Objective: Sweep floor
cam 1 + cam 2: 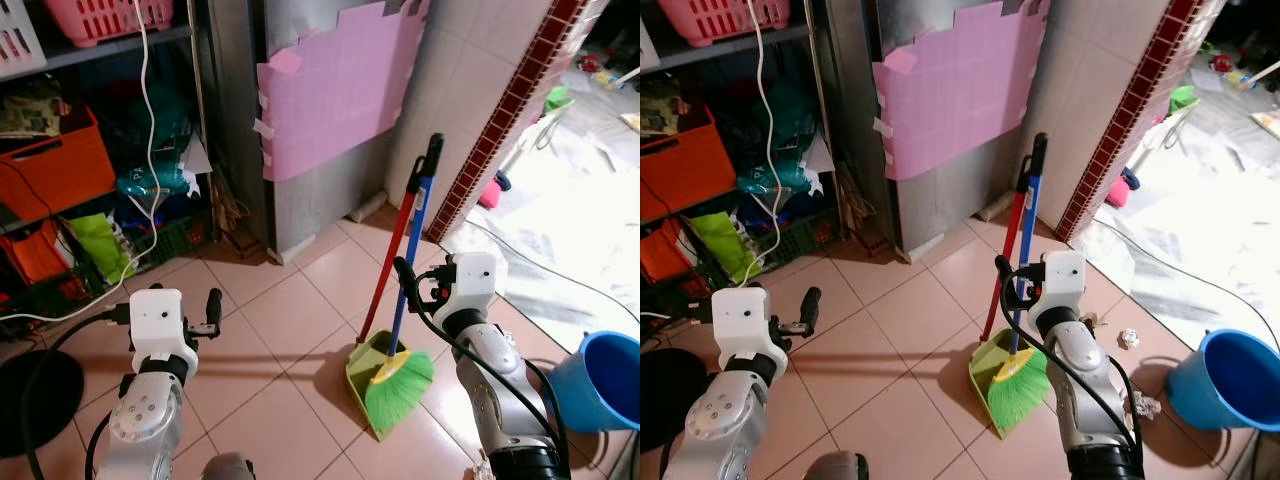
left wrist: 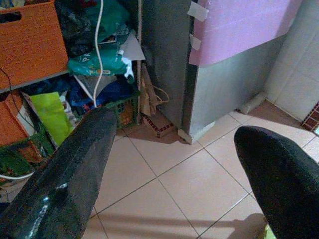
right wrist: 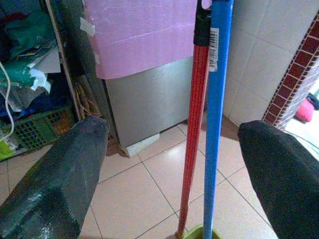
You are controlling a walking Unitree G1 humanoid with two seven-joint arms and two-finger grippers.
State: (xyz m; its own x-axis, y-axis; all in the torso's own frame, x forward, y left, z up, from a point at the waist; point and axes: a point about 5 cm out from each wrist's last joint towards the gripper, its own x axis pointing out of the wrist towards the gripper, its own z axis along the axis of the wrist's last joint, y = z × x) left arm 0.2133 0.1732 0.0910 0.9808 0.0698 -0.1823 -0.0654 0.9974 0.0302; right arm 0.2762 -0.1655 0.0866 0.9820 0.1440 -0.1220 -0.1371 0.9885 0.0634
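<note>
Facing a tiled corner; we are noting as follows.
Open room: bare tiled floor (image 1: 280,330) is lying between our two arms; shelving (image 1: 190,130) and a pink-papered panel (image 1: 330,90) are closing the far edge.
Broom: the blue-handled broom (image 1: 405,300) is standing with green bristles in the green dustpan (image 1: 365,375), red handle alongside.
Right gripper (image 3: 169,164): fingers are spread apart, both handles standing beyond them, untouched.
Left gripper (image 2: 174,169): fingers apart, holding nothing.
Cut off: the blue bucket (image 1: 600,380) is running off frame.
Right eye: crumpled scraps (image 1: 1128,338) are lying near the bucket.
</note>
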